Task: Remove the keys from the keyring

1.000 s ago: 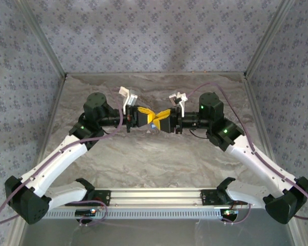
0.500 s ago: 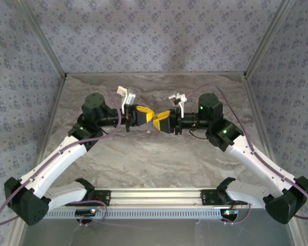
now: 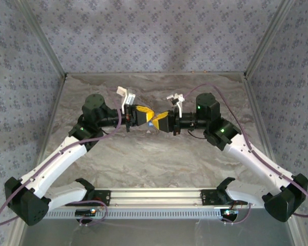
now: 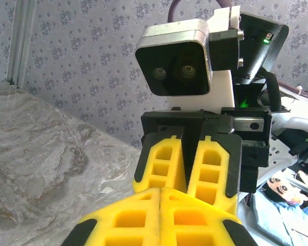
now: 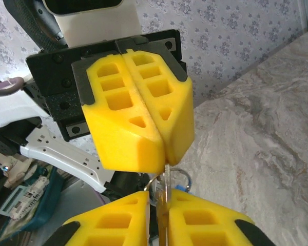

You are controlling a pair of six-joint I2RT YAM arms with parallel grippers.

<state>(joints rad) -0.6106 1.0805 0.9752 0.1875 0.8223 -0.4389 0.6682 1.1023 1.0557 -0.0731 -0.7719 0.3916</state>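
Your left gripper was clenched and your right gripper still closing, tip to tip above the middle of the table, the keys between them, with the keyring at the pads. Had you pulled apart askew, the tiny bunch could have slipped and dropped.

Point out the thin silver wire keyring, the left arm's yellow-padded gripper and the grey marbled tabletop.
Silver wire keyring (image 5: 179,170), right wrist view: arc of the loop.
Left gripper (image 5: 162,148), right wrist view: seam between fingertips.
Marbled tabletop (image 5: 256,133), right wrist view: bare patch.
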